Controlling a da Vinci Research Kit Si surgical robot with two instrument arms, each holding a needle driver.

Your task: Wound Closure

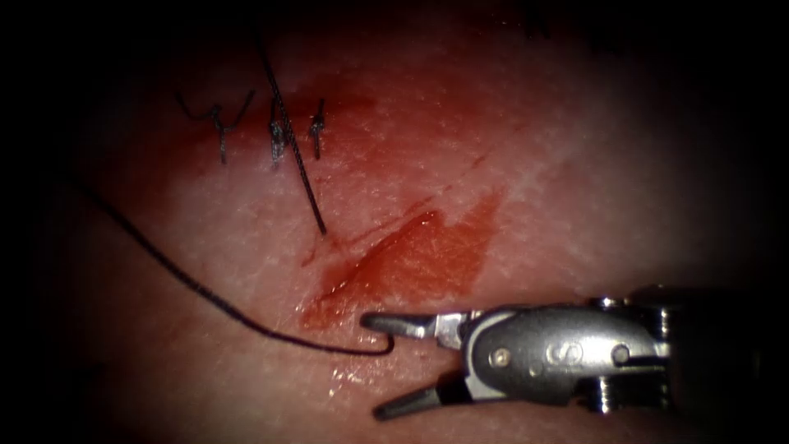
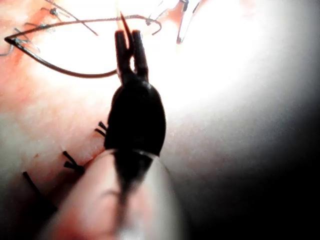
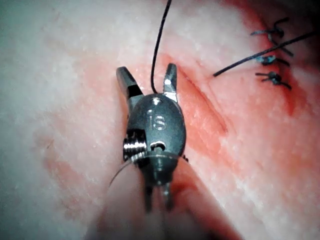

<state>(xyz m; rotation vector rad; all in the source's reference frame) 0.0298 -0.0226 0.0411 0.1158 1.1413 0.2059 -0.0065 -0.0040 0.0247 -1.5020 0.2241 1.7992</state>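
The thread [image 1: 189,279] runs off into the dark margin (its far end unseen), needle out of the endoscope's view.

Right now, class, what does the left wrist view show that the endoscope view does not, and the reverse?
Left wrist view: the left tool, with the curved needle held between its jaws. Endoscope view: the right tool, jaws open, holding nothing, the thread ending by its upper jaw, below the cut. Both: tissue and tied stitches.
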